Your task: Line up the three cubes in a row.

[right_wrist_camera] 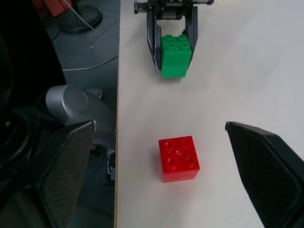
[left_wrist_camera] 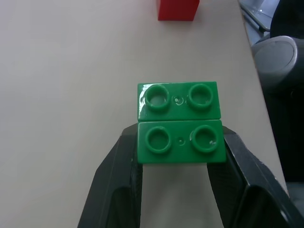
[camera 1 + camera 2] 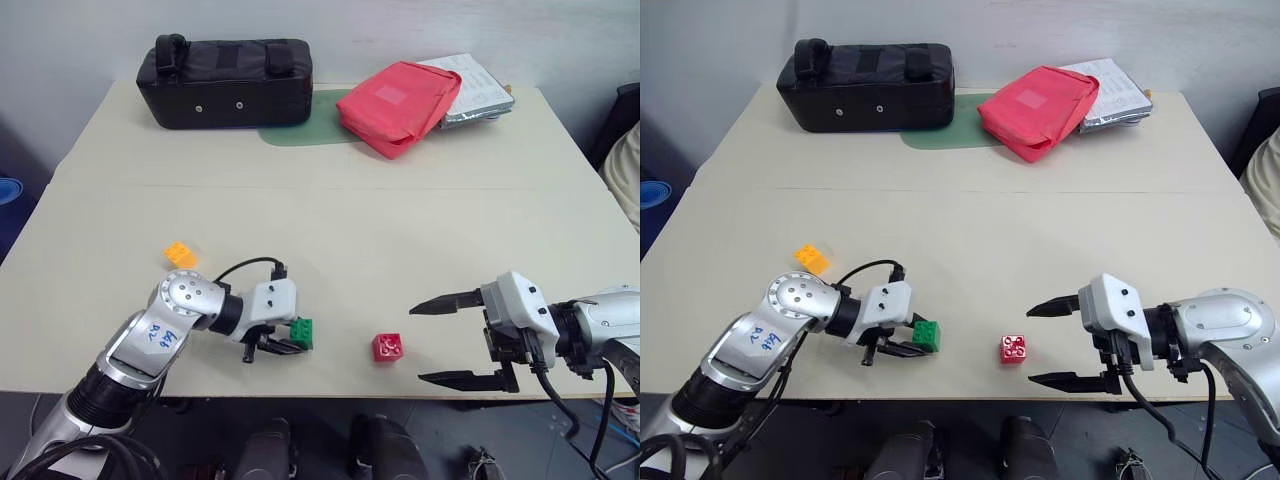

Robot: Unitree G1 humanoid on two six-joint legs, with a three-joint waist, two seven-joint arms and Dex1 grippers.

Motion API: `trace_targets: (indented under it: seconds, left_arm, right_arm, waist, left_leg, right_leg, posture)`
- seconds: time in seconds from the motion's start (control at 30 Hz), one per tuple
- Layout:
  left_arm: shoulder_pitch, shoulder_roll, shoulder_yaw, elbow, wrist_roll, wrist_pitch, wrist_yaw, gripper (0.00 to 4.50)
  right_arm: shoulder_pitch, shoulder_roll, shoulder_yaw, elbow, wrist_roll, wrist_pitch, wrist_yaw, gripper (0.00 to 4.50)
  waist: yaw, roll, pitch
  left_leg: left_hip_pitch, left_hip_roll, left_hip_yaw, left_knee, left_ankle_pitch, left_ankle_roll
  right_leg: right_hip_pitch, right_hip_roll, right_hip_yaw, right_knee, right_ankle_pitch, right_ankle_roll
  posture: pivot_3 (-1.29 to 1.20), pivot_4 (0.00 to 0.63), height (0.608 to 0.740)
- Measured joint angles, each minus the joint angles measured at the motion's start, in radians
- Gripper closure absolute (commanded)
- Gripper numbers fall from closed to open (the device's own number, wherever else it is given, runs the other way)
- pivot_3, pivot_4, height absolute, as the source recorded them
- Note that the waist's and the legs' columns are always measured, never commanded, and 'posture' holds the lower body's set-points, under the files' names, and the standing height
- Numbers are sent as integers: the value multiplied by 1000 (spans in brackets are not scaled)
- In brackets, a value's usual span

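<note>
The green cube [image 3: 301,333] is near the table's front edge, with my left gripper [image 3: 288,343] shut on it; its black fingers [image 2: 118,175] press on its two sides. The red cube [image 3: 388,347] rests on the table a short way to its right. My right gripper [image 3: 417,343] stands open just right of the red cube, pointing at it, with nothing between its fingers [image 1: 266,166]. The orange-yellow cube [image 3: 180,254] lies farther back on the left, behind my left arm. From the right wrist, the red cube [image 1: 178,158] is close and the green cube [image 1: 175,54] lies beyond it.
A black bag [image 3: 225,80] stands at the table's back left. A red pouch [image 3: 398,105] lies at the back right on a green mat [image 3: 300,132], next to a silvery packet [image 3: 482,92]. The table's front edge [image 3: 330,392] runs just below both grippers.
</note>
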Motion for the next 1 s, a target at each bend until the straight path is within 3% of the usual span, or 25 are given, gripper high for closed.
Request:
trace_targets:
  seconds: [0.73,1.0]
  left_arm:
    - [-6,0,-87,31,43,-96,72,2993]
    - [6,5,-86,25,26,-86,63,499]
  right_arm:
    - [20,-4,0,-5,-21,-8,0,0]
    - [-9,-4,6,0,-29,-9,-4,0]
  waist:
    - [1,0,0]
    - [2,0,0]
  left_leg:
    - [2,0,-2,0,0,0]
    - [2,0,-2,0,0,0]
  right_leg:
    - [3,-1,-1,-2,0,0]
    - [4,-1,-2,-3,0,0]
  posture:
    - [0,150,740]
    - [0,150,740]
